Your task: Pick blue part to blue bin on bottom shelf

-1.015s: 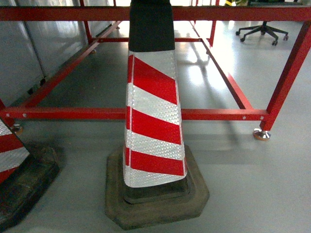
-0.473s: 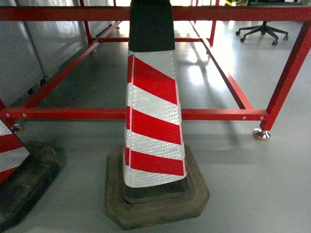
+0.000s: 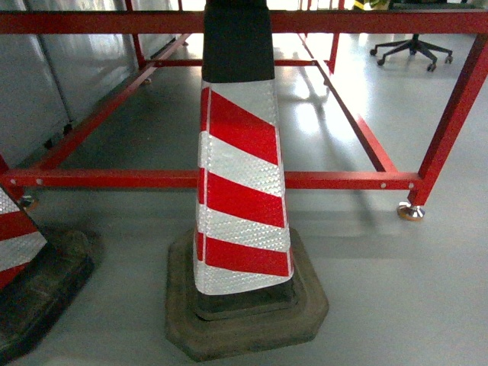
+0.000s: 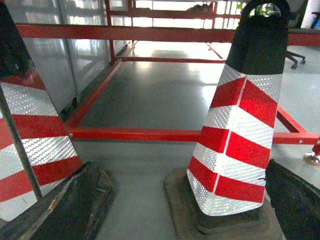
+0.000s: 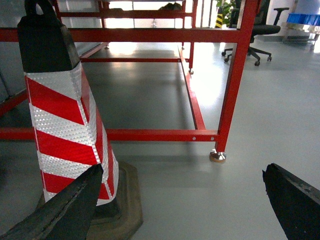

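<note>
Standing on the grey floor directly before the red frame (image 3: 229, 179) is a striped cone (image 3: 240, 191); a second cone (image 3: 15, 236) stands to its left. Left gripper (image 4: 175, 200) and right gripper (image 5: 185, 200) both show fingers spread wide, holding nothing. Neither blue part, bin nor bottom shelf is visible nearby.

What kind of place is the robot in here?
Probably a workshop or a factory hall. A red-and-white traffic cone stands on a smooth grey floor before a red steel frame, and an office chair stands farther back.
</note>
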### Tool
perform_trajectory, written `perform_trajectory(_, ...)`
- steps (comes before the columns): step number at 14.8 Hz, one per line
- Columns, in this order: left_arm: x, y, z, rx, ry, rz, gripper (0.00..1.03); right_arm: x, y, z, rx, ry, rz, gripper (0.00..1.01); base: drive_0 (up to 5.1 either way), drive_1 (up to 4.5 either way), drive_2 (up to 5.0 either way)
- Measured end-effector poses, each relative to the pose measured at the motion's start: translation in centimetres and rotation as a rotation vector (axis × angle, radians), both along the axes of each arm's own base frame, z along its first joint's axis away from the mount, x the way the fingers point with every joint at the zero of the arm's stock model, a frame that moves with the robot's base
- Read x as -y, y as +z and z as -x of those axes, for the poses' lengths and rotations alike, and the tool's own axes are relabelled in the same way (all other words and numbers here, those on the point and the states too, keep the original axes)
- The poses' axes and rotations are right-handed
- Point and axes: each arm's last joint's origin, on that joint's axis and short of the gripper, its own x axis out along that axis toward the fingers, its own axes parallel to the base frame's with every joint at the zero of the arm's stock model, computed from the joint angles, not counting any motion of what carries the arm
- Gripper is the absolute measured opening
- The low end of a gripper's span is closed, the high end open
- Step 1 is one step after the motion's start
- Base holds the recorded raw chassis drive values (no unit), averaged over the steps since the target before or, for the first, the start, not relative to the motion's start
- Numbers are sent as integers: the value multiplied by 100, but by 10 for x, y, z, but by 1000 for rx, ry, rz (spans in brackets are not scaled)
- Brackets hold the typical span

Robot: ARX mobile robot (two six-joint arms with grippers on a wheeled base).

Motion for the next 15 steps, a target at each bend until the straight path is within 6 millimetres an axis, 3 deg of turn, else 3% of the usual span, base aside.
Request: perform_trajectory(15, 0, 0, 0, 1, 2, -3, 98, 0, 0, 0, 2, 1, 1, 98, 0, 0, 0)
